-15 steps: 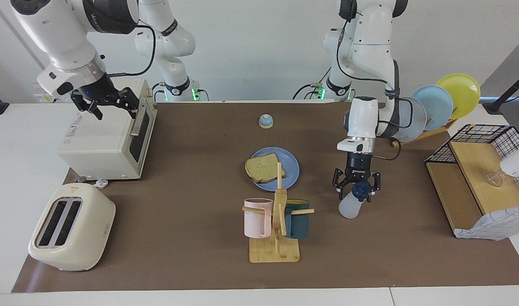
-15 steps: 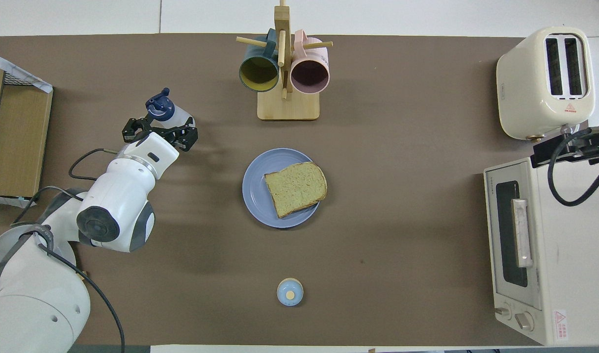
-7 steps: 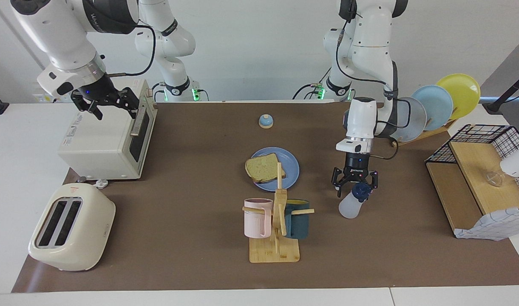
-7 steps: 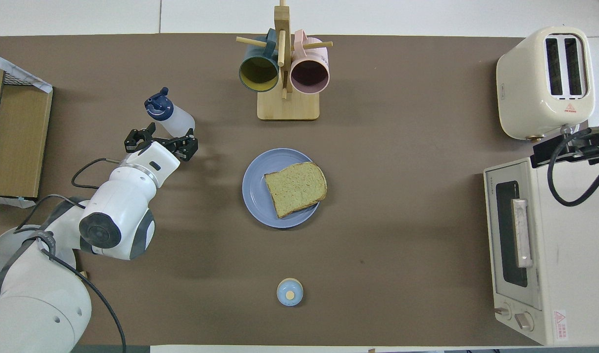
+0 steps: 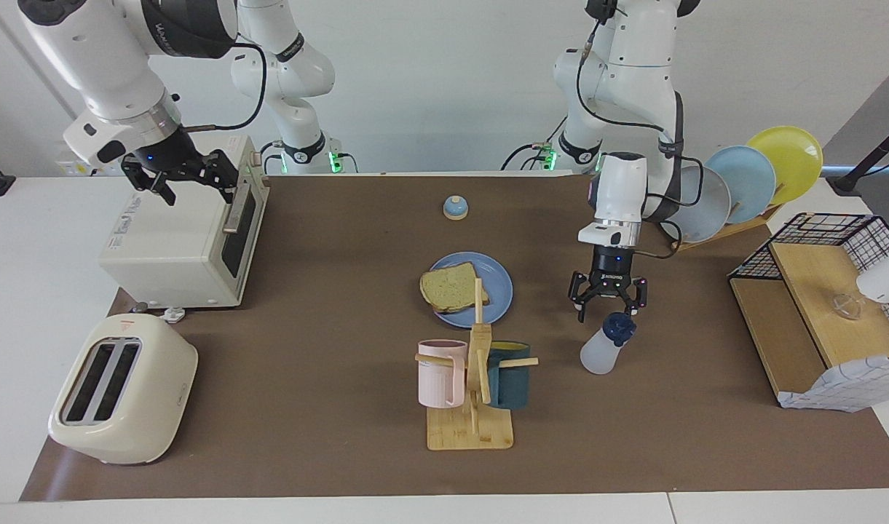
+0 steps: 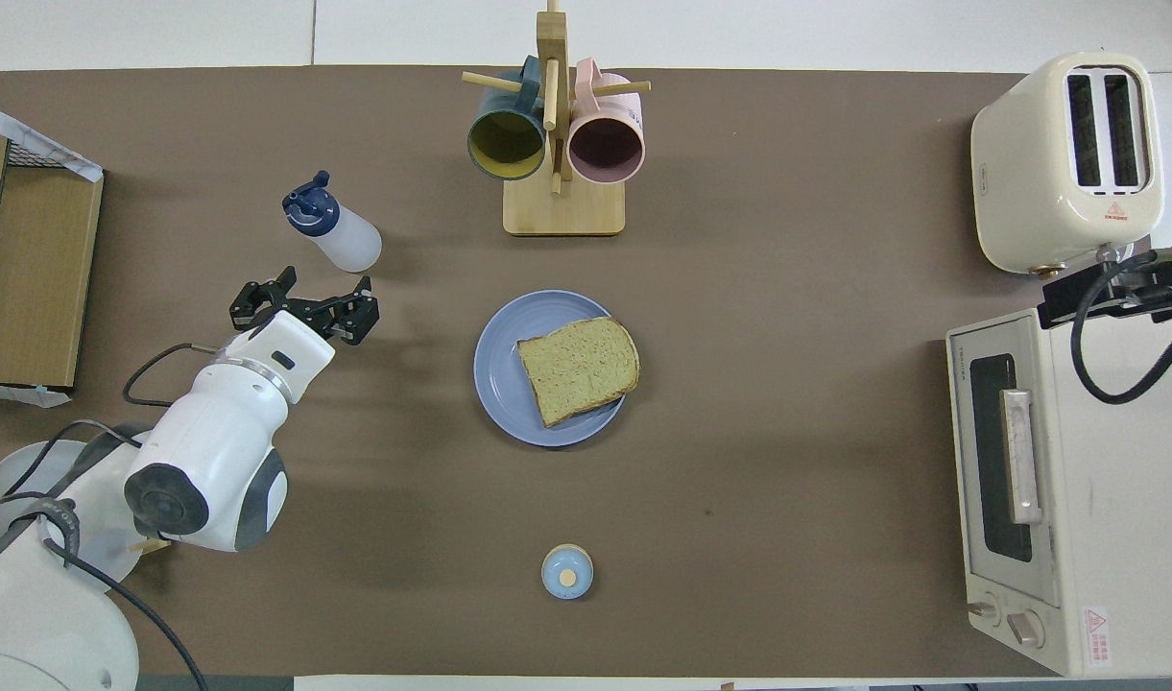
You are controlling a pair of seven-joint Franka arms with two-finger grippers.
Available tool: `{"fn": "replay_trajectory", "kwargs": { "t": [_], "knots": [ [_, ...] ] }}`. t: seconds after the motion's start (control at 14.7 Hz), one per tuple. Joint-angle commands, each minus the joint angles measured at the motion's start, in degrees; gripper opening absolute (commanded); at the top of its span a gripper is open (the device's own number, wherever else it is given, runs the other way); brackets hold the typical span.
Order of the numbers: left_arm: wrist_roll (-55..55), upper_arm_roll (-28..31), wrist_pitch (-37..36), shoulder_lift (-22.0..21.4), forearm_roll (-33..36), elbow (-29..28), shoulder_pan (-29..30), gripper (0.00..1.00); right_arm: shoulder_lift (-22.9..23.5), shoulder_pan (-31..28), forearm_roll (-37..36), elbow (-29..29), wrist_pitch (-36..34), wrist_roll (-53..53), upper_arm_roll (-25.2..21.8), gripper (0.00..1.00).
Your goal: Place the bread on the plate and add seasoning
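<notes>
The bread [image 5: 450, 287] lies flat on the blue plate [image 5: 501, 290] in the middle of the table, and overhead the bread [image 6: 579, 368] overhangs the plate's [image 6: 499, 374] rim toward the right arm's end. The seasoning [image 5: 603, 349] bottle, white with a navy cap, stands alone toward the left arm's end, farther from the robots than the plate. My left gripper [image 5: 609, 309] hangs open and empty just above the table, beside the seasoning [image 6: 334, 230] and clear of it. Over the toaster oven my right gripper [image 5: 196, 185] waits, open and empty.
A wooden mug tree [image 5: 473, 407] with a pink and a teal mug stands farther from the robots than the plate. A small bell [image 5: 455, 207] sits nearer them. Toaster oven [image 5: 175, 247] and toaster [image 5: 124, 389] occupy the right arm's end; plate rack [image 5: 743, 182] and wire basket [image 5: 815, 291] the left arm's.
My left gripper, which stood open around the seasoning's cap, has drawn back toward the robots. The bottle stays standing. The right arm has not moved.
</notes>
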Motion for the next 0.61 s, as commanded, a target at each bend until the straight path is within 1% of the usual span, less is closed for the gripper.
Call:
{"fn": "replay_trajectory", "kwargs": {
  "t": [0.0,0.14,0.2,0.27,0.41,0.54],
  "knots": [
    [-0.98,0.17,-1.05,-5.83,1.02,-3.44,-0.65,1.00,-0.69,-0.05,-0.19,-0.59,0.16,-1.33,-0.09,1.00],
    [-0.98,0.08,-5.17,-8.29,1.02,-3.27,-0.74,1.00,-0.69,-0.05,-0.19,-0.59,0.16,-1.33,-0.09,1.00],
    [-0.98,0.08,-9.02,-11.26,0.94,-3.27,-1.43,1.00,-0.69,-0.05,-0.19,-0.59,0.16,-1.33,-0.09,1.00],
    [-0.98,0.08,-14.54,-15.03,1.02,-3.27,-1.62,1.00,-0.69,-0.05,-0.19,-0.59,0.16,-1.33,-0.09,1.00],
    [-0.54,-0.27,-28.07,-22.94,1.02,-1.87,-1.88,1.00,-0.69,-0.05,-0.19,-0.59,0.16,-1.33,-0.09,1.00],
    [-0.27,-0.36,-38.36,-27.62,1.02,1.46,-1.79,1.00,-0.69,-0.05,-0.19,-0.59,0.25,-1.33,-0.09,1.00]
  ]
}}
